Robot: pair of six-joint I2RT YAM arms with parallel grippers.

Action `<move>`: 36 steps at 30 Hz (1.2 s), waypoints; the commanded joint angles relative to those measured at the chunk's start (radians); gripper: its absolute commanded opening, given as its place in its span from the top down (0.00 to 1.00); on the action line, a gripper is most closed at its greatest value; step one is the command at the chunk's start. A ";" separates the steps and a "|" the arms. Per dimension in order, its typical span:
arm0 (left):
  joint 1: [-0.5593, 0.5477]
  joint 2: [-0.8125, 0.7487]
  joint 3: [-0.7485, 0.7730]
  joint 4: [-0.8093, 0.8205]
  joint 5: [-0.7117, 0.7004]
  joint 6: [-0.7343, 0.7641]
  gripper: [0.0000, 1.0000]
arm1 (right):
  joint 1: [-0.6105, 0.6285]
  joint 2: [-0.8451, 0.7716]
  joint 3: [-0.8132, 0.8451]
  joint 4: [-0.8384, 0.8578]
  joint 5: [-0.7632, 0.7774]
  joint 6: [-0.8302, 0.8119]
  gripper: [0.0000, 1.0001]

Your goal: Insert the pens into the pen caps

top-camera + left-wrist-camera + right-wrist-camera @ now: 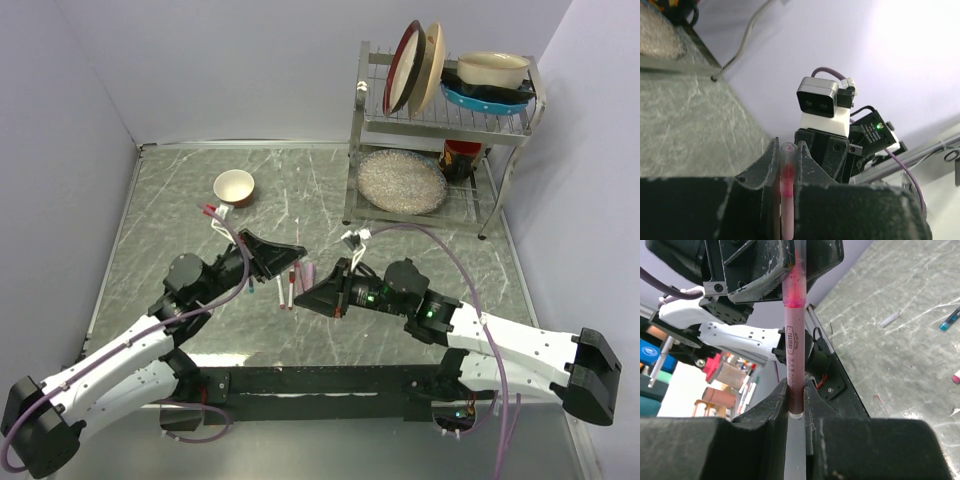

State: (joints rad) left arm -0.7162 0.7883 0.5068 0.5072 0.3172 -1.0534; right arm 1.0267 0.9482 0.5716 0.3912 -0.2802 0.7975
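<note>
Counter: grey marble pattern.
Dish rack: far right, holds plates and bowls.
Bowl: far left of centre, upright.
Left end effector: narrow, clamped on one end of pink pen.
Right end effector: narrow, clamped on other end of same pen.
Pink pen: above counter centre, spans both end effectors.
Loose pens: counter centre, near end effectors.
Teal-tipped piece: on counter.
</note>
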 commanded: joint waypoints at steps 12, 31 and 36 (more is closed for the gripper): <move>-0.118 -0.073 -0.238 0.016 0.029 -0.036 0.99 | -0.240 0.148 0.422 0.098 0.110 -0.077 1.00; -0.312 -0.145 -0.110 -0.217 -0.223 0.094 0.99 | -0.320 0.206 0.398 0.157 -0.028 -0.058 1.00; -0.286 -0.095 0.141 -0.505 -0.436 0.246 0.99 | -0.320 0.127 0.232 0.106 -0.117 -0.096 0.62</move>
State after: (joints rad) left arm -0.9428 0.6598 0.5243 0.4179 -0.2657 -0.9371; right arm 0.8314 1.1534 0.8551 0.2184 -0.6975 0.7315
